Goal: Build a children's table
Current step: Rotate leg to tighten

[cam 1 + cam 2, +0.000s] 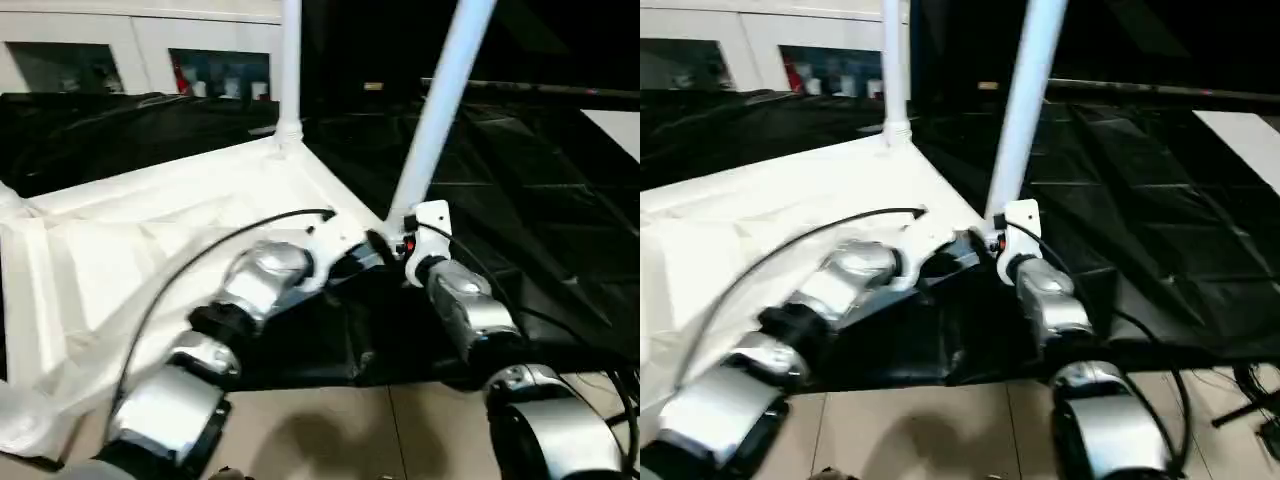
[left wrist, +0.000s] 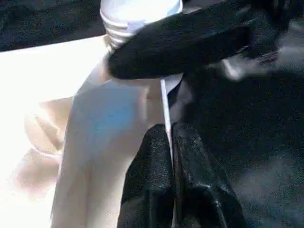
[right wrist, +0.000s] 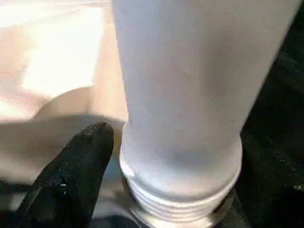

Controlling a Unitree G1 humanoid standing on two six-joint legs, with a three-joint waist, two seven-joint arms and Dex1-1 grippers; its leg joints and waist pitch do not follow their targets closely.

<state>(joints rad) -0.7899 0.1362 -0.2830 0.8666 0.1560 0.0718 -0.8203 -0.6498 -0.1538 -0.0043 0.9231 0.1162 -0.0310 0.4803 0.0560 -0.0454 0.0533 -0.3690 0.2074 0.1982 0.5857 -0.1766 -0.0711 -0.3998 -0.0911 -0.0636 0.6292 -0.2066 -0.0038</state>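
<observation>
The white tabletop [image 1: 150,250] lies upside down at the left and middle of the scene on black sheeting [image 1: 520,200]; loose clear plastic wrap [image 1: 40,420] trails off its near left corner. The left gripper [image 2: 171,142] has its jaws pressed together, pinching the thin rim of the tabletop at the near right corner. A far leg [image 1: 290,70] stands upright in the far right corner socket; further right, the near leg [image 1: 440,110] leans rightward from the near right corner, its threaded foot only partly seated. The right gripper [image 1: 405,245] is at that foot, jaws spread around the tube and not clamping it. The legs look light, stiff, smooth and probably slippery, so a hold low by the thread seems best, where turning will not lever the tube sideways. The thin rim looks stiff enough to steady the top. Open room lies to the right over the sheeting; the tabletop's near edge sits close to the forearms.
</observation>
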